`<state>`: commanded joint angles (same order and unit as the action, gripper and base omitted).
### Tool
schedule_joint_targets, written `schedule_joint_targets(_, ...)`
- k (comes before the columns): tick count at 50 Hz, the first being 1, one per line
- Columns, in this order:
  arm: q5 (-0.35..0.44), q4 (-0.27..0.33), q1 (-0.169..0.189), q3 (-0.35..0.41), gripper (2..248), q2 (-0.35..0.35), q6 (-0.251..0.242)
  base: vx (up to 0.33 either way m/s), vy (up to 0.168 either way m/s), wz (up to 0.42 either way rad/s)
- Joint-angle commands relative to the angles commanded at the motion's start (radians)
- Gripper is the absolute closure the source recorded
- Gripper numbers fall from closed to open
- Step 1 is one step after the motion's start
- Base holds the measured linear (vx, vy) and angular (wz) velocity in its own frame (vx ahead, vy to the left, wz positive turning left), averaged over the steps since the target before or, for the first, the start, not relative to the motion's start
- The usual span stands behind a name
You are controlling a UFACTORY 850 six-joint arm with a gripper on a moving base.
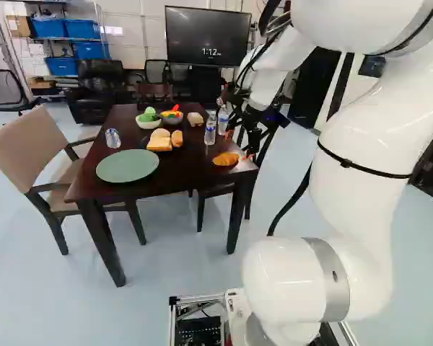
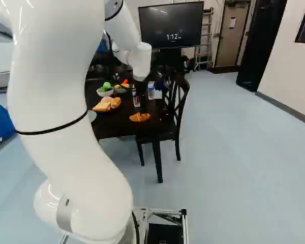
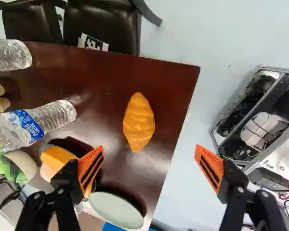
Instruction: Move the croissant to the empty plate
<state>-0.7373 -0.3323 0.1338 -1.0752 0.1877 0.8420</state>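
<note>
"Near the croissant (image 3: 138,122), over one corner of a dark wood table (image 3: 173,86), a robot's black gripper (image 3: 150,149) hangs with its orange pads spread wide and nothing between them."

"And the pastry itself?"

"The croissant lies on bare tabletop close to the edge. A green plate (image 1: 128,166), with nothing on it, sits well apart from it, to its left in the left base view."

"Which stage is pictured?"

"The approach, by all signs. The grasp is not yet made. The wrist view shows the croissant ahead of the gripper, a little nearer one finger than the other."

"What does the next move call for?"

"A small shift to centre the croissant, then a straight descent until the pads flank it. Its long side runs crosswise to the closing motion, so the fingers should meet its narrow width. A gentle squeeze would seem wise; it may be soft or slick."

"Any hazards nearby?"

"A water bottle (image 1: 211,128) stands just beyond the croissant in the left base view, and bread (image 1: 159,141) lies off from it on the plate's side. After the lift, the carry probably needs height to clear both before setting down."
</note>
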Motion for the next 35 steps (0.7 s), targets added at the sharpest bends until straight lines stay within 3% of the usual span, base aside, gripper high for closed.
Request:
schedule_joint_targets(14, 0.000, 0.000, 0.000, -0.001, 3, 0.003, 0.000, 0.000, 0.000, 0.000)
schedule_joint_targets(35, 0.000, 0.000, 0.000, -0.013, 3, 0.068, 0.000, 0.000, 0.000, 0.000)
